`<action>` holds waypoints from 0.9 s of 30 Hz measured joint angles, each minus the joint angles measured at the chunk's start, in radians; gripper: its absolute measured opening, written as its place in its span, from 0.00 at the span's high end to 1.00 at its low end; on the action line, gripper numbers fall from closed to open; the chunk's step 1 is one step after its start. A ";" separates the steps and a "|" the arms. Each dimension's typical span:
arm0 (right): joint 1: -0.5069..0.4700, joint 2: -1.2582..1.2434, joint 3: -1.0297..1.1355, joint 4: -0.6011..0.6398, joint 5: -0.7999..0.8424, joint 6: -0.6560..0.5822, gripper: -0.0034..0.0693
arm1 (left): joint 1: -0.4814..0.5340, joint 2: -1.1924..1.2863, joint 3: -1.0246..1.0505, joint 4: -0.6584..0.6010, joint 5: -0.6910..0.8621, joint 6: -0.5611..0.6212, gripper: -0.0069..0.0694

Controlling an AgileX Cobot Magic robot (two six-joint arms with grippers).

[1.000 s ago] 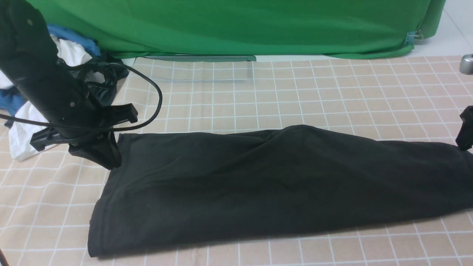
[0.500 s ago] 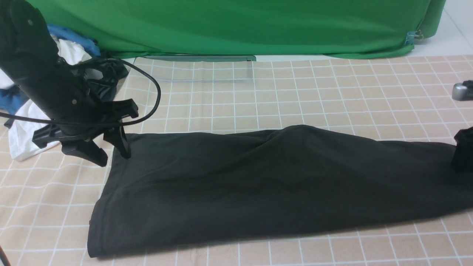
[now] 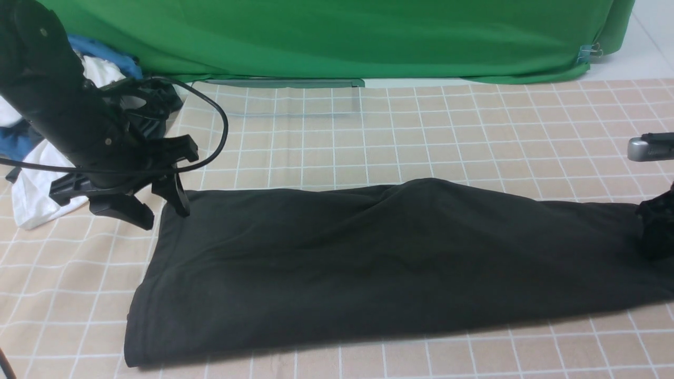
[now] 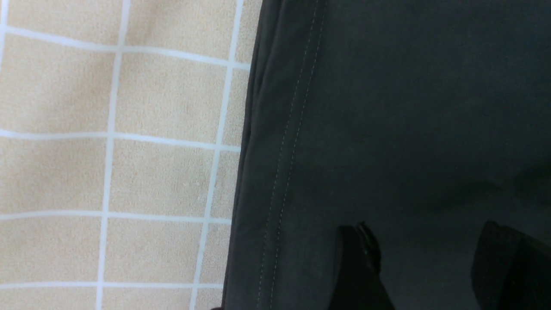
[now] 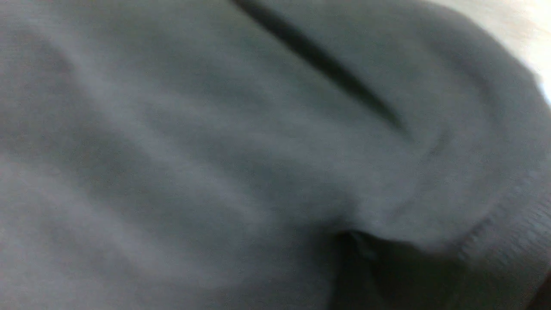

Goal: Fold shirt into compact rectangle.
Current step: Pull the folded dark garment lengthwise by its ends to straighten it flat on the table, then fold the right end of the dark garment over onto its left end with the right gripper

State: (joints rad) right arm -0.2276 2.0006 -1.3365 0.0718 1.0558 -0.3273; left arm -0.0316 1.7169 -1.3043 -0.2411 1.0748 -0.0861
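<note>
The shirt (image 3: 389, 263) lies as 1 long black band across the near half of the bench (image 3: 421, 131), its stitched hem end toward the left edge and its other end running out past the right edge of the front view. It is already folded lengthwise, with a soft hump near the middle of its far edge.

The left gripper (image 3: 152, 202) hangs at the shirt's far-left corner with its jaws apart and nothing between them; in the left wrist view the 2 dark fingers (image 4: 357, 267) stand over the cloth just inside the hem stitching, not pinching it. The right gripper (image 3: 655, 223) sits at the far-right end of the shirt, mostly cut off by the frame. The right wrist view is blurred and filled with grey-black cloth bunched close to the lens, so cloth seems to be gathered at the jaws, but I cannot tell whether they are closed on it.

By my reading, the step in hand is taking hold of the right end of the band for a crosswise fold. Next, the right gripper needs to close on the cloth at its end, and then 1 end must be carried over the other so the edges line up.
</note>
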 joint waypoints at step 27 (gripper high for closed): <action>0.167 -0.306 -0.114 -0.218 0.163 0.342 0.83 | 0.000 0.000 -0.222 0.003 0.090 0.005 0.46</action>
State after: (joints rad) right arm -0.0604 1.6941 -1.4501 -0.1460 1.2183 0.0150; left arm -0.0316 1.7169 -1.5268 -0.2383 1.1651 -0.0809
